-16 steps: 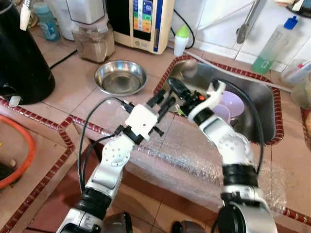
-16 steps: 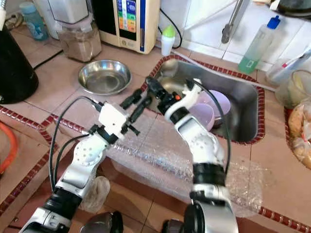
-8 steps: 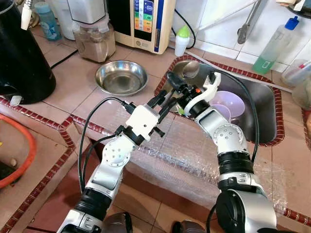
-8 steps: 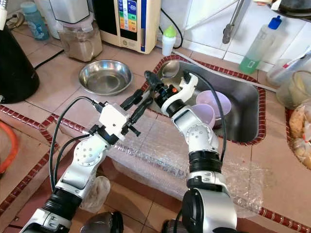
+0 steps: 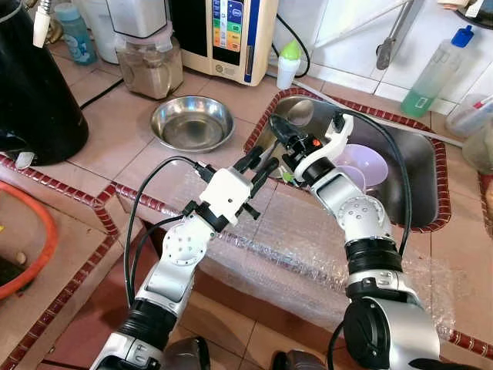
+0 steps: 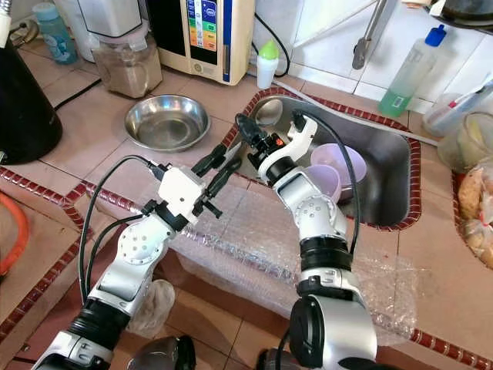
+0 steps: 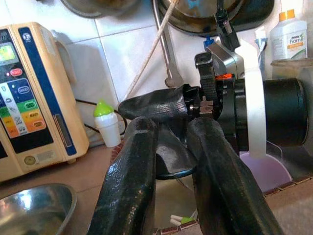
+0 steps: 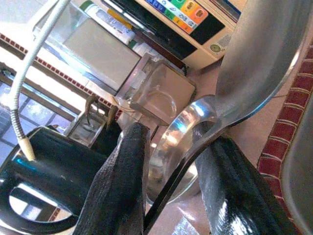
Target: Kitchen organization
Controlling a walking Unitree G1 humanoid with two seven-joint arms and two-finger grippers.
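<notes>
A shiny metal spoon (image 8: pixel 259 54) is held up over the sink's (image 5: pixel 420 146) back left corner, where its bowl (image 5: pixel 299 112) shows. My right gripper (image 5: pixel 277 129) reaches over the sink's left rim. Its fingers (image 8: pixel 122 176) are apart, with the thin spoon handle running between them and lying against one finger. My left gripper (image 5: pixel 259 163) hovers open and empty just in front of the right one, over the counter edge. A steel bowl (image 5: pixel 192 122) sits on the tiled counter left of the sink. Purple plastic bowls (image 5: pixel 362 166) lie in the sink.
Bubble wrap (image 5: pixel 308 247) covers the counter's front edge. A black pot (image 5: pixel 35 92) stands at far left, with a blender jar (image 5: pixel 146 65), a water machine (image 5: pixel 231 35) and a small green-capped bottle (image 5: pixel 286 63) along the back. A soap bottle (image 5: pixel 435 77) stands behind the sink.
My right gripper has shifted a little farther back over the sink's left rim. The left arm has stayed where it was.
</notes>
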